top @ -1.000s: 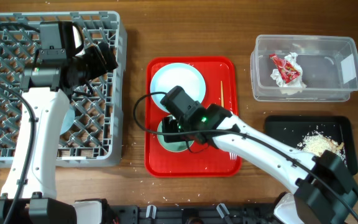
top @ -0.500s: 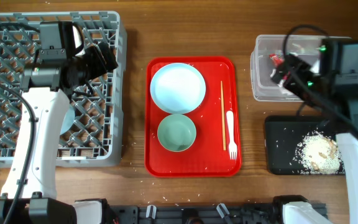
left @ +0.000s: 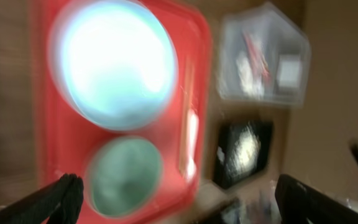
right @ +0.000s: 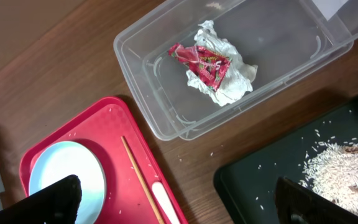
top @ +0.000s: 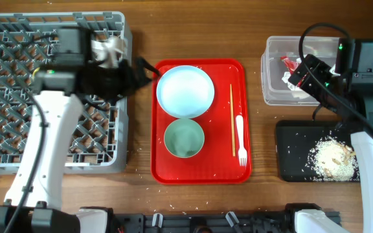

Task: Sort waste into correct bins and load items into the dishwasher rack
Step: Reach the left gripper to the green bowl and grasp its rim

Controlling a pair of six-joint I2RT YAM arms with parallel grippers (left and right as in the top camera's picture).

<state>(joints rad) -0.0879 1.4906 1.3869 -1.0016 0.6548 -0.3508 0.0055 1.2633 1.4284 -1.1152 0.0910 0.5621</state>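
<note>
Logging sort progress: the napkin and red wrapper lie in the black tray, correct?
Not quite. The napkin and wrapper lie in the clear tub, as the right wrist view shows. The black tray holds rice with some brown scraps.

Left wrist view all motion smear, plate (left: 114,65) and green bowl (left: 124,176) mere soft blobs.

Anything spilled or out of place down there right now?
Yes: a few rice grains lie loose on the wooden table between the clear tub and black tray, outside the rice pile. Nothing else stands out.
</note>
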